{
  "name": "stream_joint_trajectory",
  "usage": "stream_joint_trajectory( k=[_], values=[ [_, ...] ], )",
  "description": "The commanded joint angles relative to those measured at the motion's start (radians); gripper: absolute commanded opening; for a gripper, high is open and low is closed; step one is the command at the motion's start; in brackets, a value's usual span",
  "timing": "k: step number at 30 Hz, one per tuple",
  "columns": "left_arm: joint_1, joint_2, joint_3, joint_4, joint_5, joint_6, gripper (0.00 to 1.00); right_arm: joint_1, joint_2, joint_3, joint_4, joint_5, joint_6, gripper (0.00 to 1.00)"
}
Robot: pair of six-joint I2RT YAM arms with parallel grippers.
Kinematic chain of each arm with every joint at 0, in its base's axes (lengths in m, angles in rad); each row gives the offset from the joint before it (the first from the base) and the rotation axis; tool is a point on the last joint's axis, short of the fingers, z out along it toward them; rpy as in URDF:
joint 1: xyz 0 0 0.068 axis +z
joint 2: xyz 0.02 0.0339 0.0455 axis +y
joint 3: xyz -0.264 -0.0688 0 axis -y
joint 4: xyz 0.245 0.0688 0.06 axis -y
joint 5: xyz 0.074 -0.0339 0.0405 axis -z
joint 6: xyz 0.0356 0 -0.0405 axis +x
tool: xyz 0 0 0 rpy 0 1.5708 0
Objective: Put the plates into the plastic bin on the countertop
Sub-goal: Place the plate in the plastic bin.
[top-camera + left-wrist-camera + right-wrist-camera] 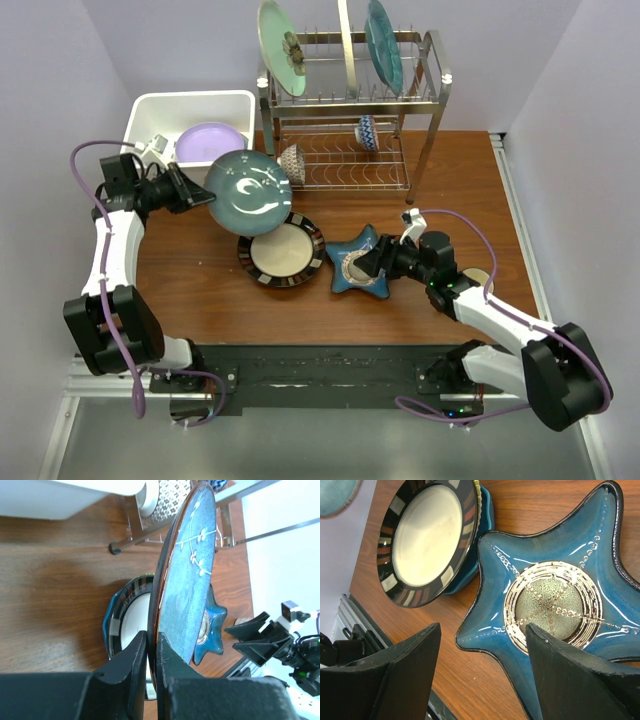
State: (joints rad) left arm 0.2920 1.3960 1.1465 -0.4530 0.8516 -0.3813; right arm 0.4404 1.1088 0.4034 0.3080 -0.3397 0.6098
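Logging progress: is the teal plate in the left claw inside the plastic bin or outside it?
Outside. The left claw holds the teal plate edge-on above the tabletop, beside the plastic bin.

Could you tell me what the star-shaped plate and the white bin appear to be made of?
The star-shaped plate looks like glazed ceramic: a glossy blue surface with bright reflections. The white bin is probably plastic, judging by its thin, smooth, rounded walls.

Wire rack [345, 160] just beside bin [190, 97]
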Motion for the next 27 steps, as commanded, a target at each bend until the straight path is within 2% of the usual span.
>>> stream_joint_trajectory(
  k=[1, 27],
  values=[
    [0.038, -0.061, 0.036, 0.165, 0.129, -0.106, 0.0, 0.006, 0.005, 0.012, 0.049, -0.025, -0.002, 0.72],
    [0.136, 0.001, 0.116, 0.286, 0.09, -0.231, 0.0, 0.004, -0.012, 0.038, -0.012, -0.022, -0.038, 0.73]
  ],
)
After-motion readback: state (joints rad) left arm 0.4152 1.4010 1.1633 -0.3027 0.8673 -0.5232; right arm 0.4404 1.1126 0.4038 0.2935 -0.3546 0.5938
